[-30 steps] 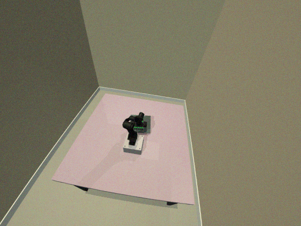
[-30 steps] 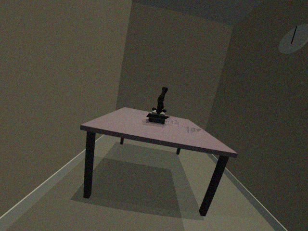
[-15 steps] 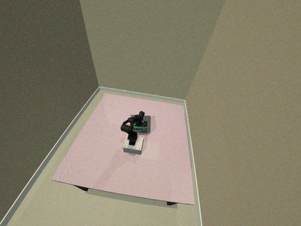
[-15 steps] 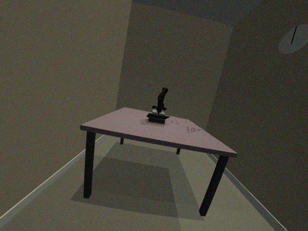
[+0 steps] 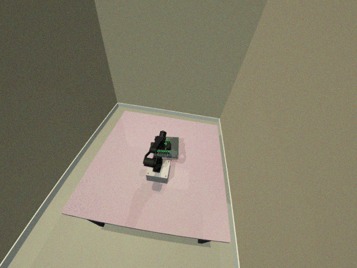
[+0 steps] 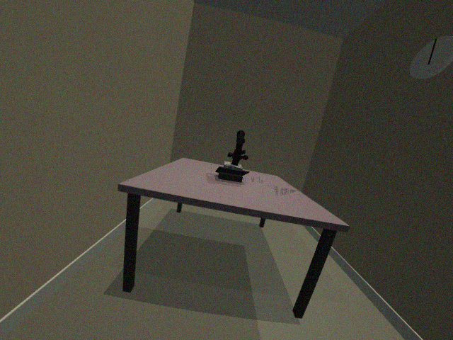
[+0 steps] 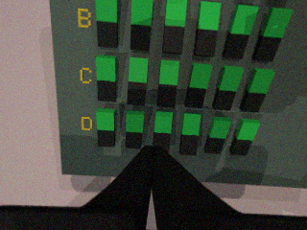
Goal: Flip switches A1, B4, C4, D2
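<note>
The dark green panel (image 5: 175,147) (image 7: 72,155) carries rows of switches with green and black halves. The wrist view shows rows B, C and D, six columns each; row A, including A1, is out of that view. B4 (image 7: 209,29), C4 (image 7: 199,85) and D2 (image 7: 134,128) show whole. The green halves of C4 and D2 look darker than those of C3 (image 7: 169,81) and D1 (image 7: 106,126). Which ends are raised is hard to tell. My gripper (image 7: 152,153) is shut and empty, its tips in front of the near end of D3 (image 7: 163,126); contact cannot be told.
The arm (image 5: 158,142) (image 6: 238,148) reaches over the panel from its white base (image 5: 163,173) on the pink table (image 5: 198,184) (image 6: 197,183). Switches B3 (image 7: 174,34), D4 (image 7: 190,131) and their neighbours stand close around. In the top view the arm hides part of the panel.
</note>
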